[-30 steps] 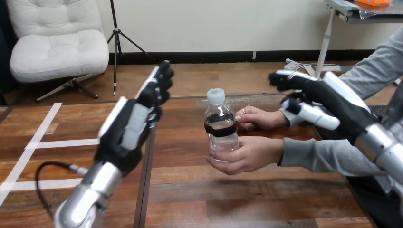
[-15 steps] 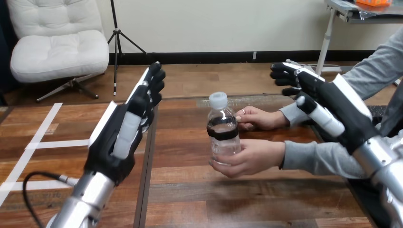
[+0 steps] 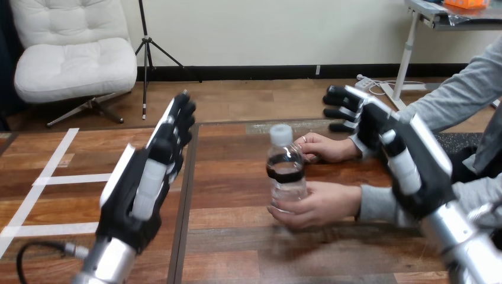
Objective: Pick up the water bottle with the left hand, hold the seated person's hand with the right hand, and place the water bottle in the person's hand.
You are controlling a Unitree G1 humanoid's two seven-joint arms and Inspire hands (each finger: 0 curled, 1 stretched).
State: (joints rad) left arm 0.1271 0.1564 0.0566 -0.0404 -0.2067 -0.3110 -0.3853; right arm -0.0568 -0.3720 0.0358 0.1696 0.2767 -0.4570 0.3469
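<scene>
My left hand (image 3: 137, 192) and right hand (image 3: 414, 168) have drawn back, open and empty; the person's nearer hand (image 3: 322, 204) grips the water bottle (image 3: 286, 171).

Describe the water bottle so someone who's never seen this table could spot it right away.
Over the wooden table, near its middle, the person's hand nearer the robot grips something upright. That is the water bottle: clear plastic, white cap, dark band round its middle.

Just a wooden table (image 3: 237, 248), white tape strips (image 3: 71, 178) stuck on its left part, dark seam (image 3: 178, 236) down it.
</scene>
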